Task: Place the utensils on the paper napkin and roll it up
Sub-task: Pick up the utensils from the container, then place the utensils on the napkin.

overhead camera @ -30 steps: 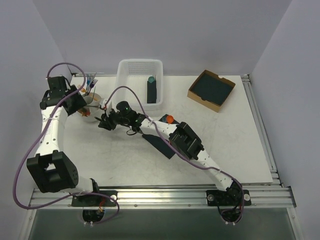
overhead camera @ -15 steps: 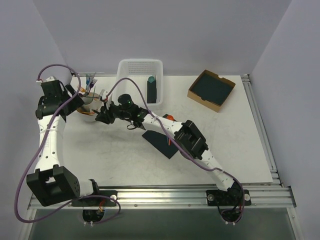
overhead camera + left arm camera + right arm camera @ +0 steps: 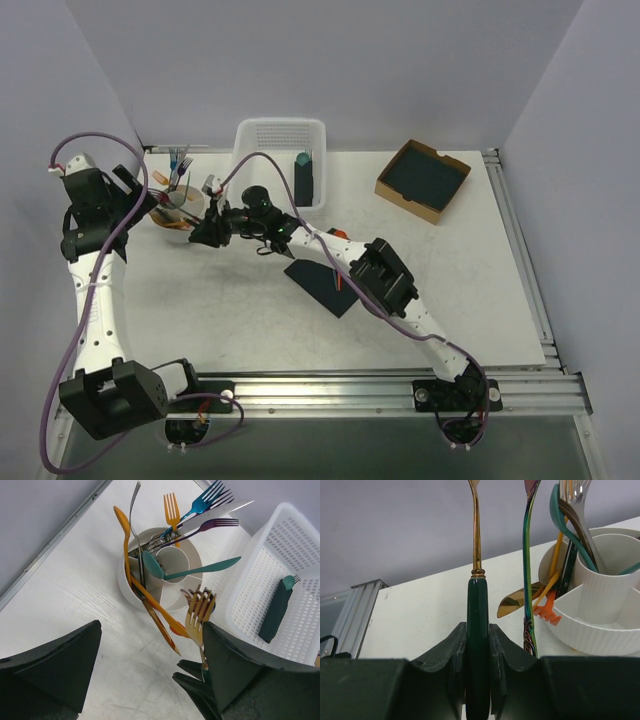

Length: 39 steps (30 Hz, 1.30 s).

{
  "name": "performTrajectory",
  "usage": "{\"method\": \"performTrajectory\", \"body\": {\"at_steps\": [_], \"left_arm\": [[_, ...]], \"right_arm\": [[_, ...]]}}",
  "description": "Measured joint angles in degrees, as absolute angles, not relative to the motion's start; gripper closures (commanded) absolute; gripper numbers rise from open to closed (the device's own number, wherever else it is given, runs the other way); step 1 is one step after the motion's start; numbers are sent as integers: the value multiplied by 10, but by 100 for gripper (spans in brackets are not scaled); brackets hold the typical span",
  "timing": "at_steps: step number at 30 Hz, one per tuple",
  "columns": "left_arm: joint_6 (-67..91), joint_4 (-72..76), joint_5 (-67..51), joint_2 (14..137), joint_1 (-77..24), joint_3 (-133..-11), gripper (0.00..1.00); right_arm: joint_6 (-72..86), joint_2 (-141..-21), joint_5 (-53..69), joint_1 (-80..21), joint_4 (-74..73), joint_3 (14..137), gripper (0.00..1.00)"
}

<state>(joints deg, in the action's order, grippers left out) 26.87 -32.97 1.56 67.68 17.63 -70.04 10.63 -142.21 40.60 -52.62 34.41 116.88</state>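
The paper napkin (image 3: 316, 284) lies flat mid-table, partly under my right arm, with a thin orange utensil (image 3: 340, 284) on its right part. The utensil's head (image 3: 338, 237) shows beside the arm. More orange utensils stand in the white caddy (image 3: 178, 205): a spoon (image 3: 124, 535), a fork (image 3: 171, 510) and a knife (image 3: 161, 626). My right gripper (image 3: 205, 232) (image 3: 478, 630) is shut on the dark green handle of a gold fork (image 3: 200, 614), right beside the caddy (image 3: 607, 617). My left gripper (image 3: 135, 195) (image 3: 150, 630) is open and empty, above the caddy's left side.
The caddy also holds teal, blue, purple and silver cutlery. A white mesh basket (image 3: 250, 140) behind holds a dark roll with a teal tip (image 3: 303, 180). A cardboard box (image 3: 400, 190) of dark sheets sits at the back right. A rail runs along the table's left edge.
My left arm has drawn back to the left, away from the caddy. My right gripper, still shut on the gold fork, has moved up.
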Motion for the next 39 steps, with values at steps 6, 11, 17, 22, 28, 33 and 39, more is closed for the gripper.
{"method": "performTrajectory", "body": {"at_steps": [6, 11, 17, 22, 28, 33, 39], "left_arm": [[277, -312, 10, 664, 188, -700, 9], [280, -295, -13, 646, 200, -683, 10], [261, -259, -95, 619, 210, -659, 10], [245, -219, -185, 621, 211, -637, 5], [248, -185, -244, 621, 219, -617, 6], [269, -131, -296, 621, 234, -597, 7], [349, 20, -389, 635, 249, -536, 9]], "right_arm": [[155, -1422, 418, -508, 376, 1169, 100], [199, -1423, 428, -492, 412, 1169, 100], [234, -1423, 436, -483, 436, 1169, 100], [277, -1423, 447, -476, 479, 1160, 100], [331, -1410, 456, -461, 527, 1119, 100], [364, -1372, 459, -450, 543, 1086, 100], [398, -1298, 460, -442, 571, 1052, 100]]}}
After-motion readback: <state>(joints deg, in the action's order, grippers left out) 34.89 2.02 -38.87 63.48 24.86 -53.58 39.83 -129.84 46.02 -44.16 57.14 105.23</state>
